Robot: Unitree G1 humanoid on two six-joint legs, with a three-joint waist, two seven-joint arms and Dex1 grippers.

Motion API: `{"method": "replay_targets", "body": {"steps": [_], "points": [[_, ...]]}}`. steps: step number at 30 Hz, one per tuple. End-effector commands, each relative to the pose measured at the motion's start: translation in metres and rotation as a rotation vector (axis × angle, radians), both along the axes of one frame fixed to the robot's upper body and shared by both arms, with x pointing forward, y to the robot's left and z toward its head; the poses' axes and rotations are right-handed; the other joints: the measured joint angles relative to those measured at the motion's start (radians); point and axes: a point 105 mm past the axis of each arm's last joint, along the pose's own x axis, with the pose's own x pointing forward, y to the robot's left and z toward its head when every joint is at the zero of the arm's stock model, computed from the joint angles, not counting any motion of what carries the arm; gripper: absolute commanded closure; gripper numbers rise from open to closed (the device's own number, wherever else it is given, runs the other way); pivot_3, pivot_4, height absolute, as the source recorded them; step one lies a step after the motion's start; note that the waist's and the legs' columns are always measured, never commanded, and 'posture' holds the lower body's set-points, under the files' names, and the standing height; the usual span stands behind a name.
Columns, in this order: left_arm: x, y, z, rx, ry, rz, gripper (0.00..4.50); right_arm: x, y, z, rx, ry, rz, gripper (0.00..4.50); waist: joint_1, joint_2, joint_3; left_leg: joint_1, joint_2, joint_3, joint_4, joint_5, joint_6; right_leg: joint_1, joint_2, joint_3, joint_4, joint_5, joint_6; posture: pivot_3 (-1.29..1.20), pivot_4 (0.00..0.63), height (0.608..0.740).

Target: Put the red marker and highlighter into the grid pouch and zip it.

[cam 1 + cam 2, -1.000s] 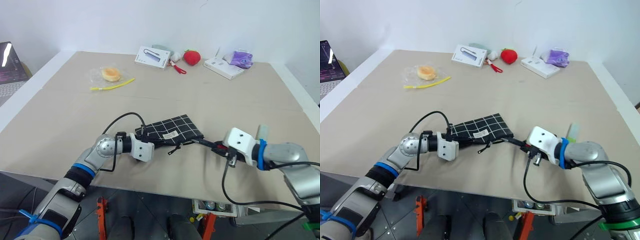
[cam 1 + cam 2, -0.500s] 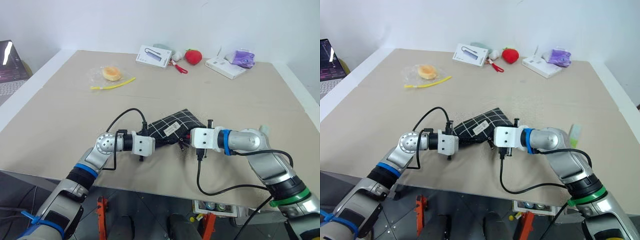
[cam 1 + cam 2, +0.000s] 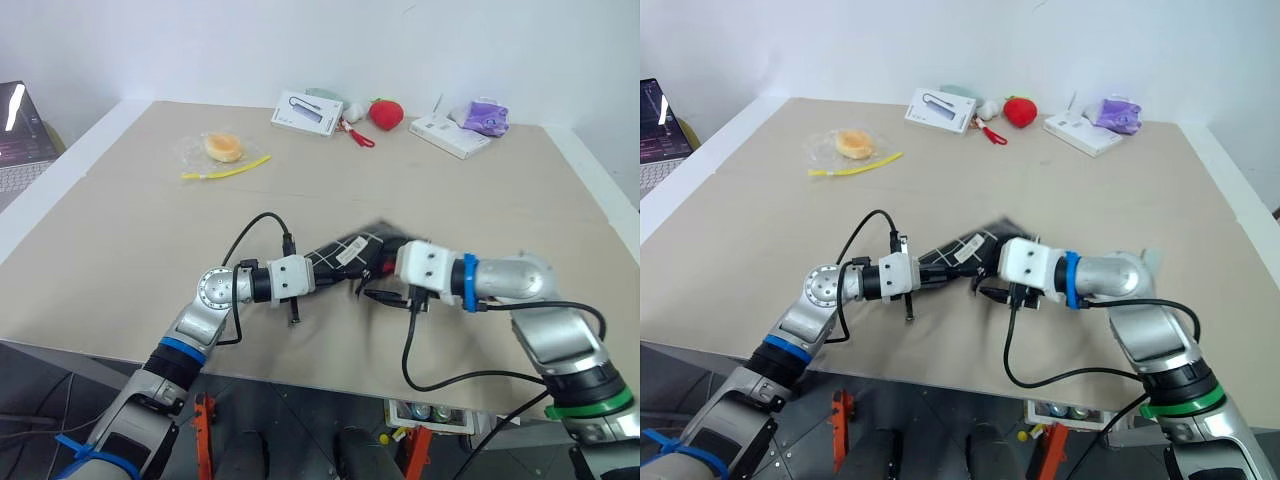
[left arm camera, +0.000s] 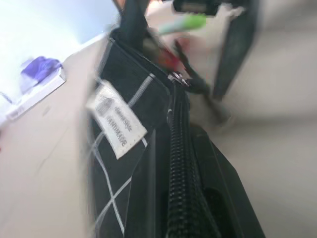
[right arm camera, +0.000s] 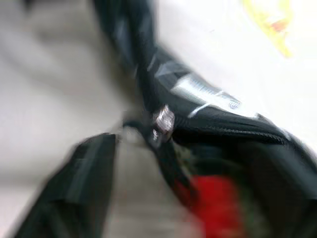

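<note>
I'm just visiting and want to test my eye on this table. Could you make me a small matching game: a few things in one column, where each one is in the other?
Things:
1. grid pouch
2. strawberry toy
3. bun in a clear wrapper
4. highlighter

Places:
A. at the far edge of the table, near the middle
B. far left part of the table, beside a yellow strip
C. between the two robot arms, near the front edge
D. just behind the right arm

Pairs: 1-C, 2-A, 3-B, 4-D
</note>
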Motion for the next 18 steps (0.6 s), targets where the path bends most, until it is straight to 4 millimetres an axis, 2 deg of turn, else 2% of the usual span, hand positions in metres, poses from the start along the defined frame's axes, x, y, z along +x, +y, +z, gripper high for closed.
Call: {"method": "replay_targets", "body": {"steps": [1,3,5,8,10,13,18], "points": [[0.000,0.001,0.014,-0.044,-0.012,0.006,4.50,-0.014,-0.014,0.052,0.269,-0.009,-0.073,0.08,0.000,0.000,0.000,0.000,0.000,0.000,0.000,0.000,0.000,0.000,0.000,0.000,0.000,0.000,0.000,0.00,0.150,0.733],[0.000,0.001,0.013,-0.043,-0.007,0.006,4.50,-0.007,-0.040,0.064,0.369,-0.036,-0.262,0.08,0.000,0.000,0.000,0.000,0.000,-0.001,0.000,0.000,0.000,0.001,0.000,-0.001,0.000,0.000,0.000,0.00,0.150,0.733],[0.000,0.001,0.013,-0.045,0.001,0.008,4.50,0.003,-0.067,0.061,0.422,-0.053,-0.473,0.08,0.001,0.000,0.000,0.000,0.000,-0.001,0.000,0.000,0.000,0.001,0.000,-0.001,0.000,0.000,-0.001,0.00,0.150,0.733],[0.001,0.000,0.014,-0.059,0.018,0.008,4.50,0.013,-0.108,0.039,0.503,0.011,-0.815,0.08,0.001,-0.001,-0.001,0.000,0.000,-0.001,0.001,0.000,0.000,0.001,0.000,-0.001,0.000,0.001,-0.001,0.00,0.150,0.733],[0.001,-0.003,0.014,-0.069,0.028,0.006,4.50,0.011,-0.137,0.013,0.532,0.065,-1.083,0.08,0.001,0.000,-0.001,0.000,0.000,0.000,0.000,0.000,0.000,0.000,0.000,0.000,0.000,0.001,-0.001,0.00,0.150,0.733],[0.001,-0.005,0.014,-0.079,0.039,0.002,4.50,0.002,-0.161,-0.016,0.540,0.112,-1.319,0.08,0.001,0.000,-0.001,0.000,0.000,0.000,-0.001,0.000,0.000,0.000,0.000,0.000,0.000,0.001,-0.001,0.00,0.150,0.733],[0.000,-0.009,0.013,-0.078,0.041,-0.012,4.50,-0.003,-0.188,-0.040,0.505,0.066,-1.520,0.08,-0.002,0.003,-0.001,0.000,0.000,0.001,-0.002,0.000,0.000,-0.001,0.000,0.001,0.000,0.000,-0.001,0.00,0.150,0.733]]}}
